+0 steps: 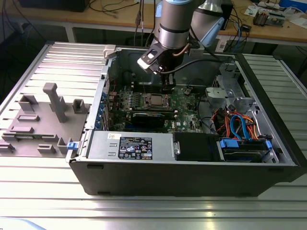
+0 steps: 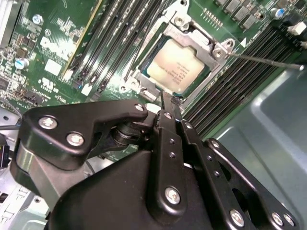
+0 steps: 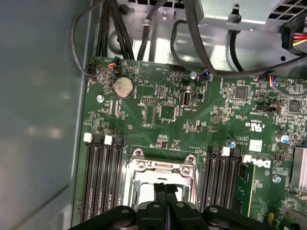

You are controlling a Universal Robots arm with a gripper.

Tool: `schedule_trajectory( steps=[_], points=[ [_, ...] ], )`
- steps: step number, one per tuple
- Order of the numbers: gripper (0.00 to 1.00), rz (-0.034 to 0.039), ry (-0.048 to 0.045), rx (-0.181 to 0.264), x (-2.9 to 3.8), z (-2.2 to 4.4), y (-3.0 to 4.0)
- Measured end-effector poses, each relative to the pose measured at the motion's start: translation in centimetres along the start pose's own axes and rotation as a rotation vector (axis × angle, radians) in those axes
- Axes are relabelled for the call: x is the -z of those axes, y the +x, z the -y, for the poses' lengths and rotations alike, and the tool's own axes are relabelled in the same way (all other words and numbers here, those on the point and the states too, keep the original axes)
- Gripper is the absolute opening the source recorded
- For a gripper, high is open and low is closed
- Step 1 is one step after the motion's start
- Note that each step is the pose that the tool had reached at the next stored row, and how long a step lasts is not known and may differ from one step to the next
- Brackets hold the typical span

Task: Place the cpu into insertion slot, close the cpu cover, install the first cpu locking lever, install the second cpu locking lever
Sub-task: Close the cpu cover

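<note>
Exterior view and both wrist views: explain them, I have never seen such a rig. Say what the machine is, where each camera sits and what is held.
The machine is a robot arm with a gripper. The exterior view, taken off the arm, shows an open computer case lying on a metal table. Both wrist views come from cameras riding on the arm, looking past the fingers at the green board. Set in it lies the cpu, framed by the cover. The gripper is shut with nothing between its fingers, its tips at the cover's edge.
</note>
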State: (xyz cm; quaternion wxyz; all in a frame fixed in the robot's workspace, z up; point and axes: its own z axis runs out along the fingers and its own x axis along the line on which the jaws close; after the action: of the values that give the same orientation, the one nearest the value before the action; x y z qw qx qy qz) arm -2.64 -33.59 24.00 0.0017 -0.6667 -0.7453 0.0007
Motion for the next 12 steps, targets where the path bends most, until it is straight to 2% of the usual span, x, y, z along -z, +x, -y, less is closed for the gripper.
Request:
schedule_trajectory(
  steps=[3,12],
  points=[
    [0.11,-0.0001,-0.0001,0.0,-0.15,0.4,0.05],
    [0.11,0.0,0.0,0.0,-0.41,0.43,0.05]
  ],
)
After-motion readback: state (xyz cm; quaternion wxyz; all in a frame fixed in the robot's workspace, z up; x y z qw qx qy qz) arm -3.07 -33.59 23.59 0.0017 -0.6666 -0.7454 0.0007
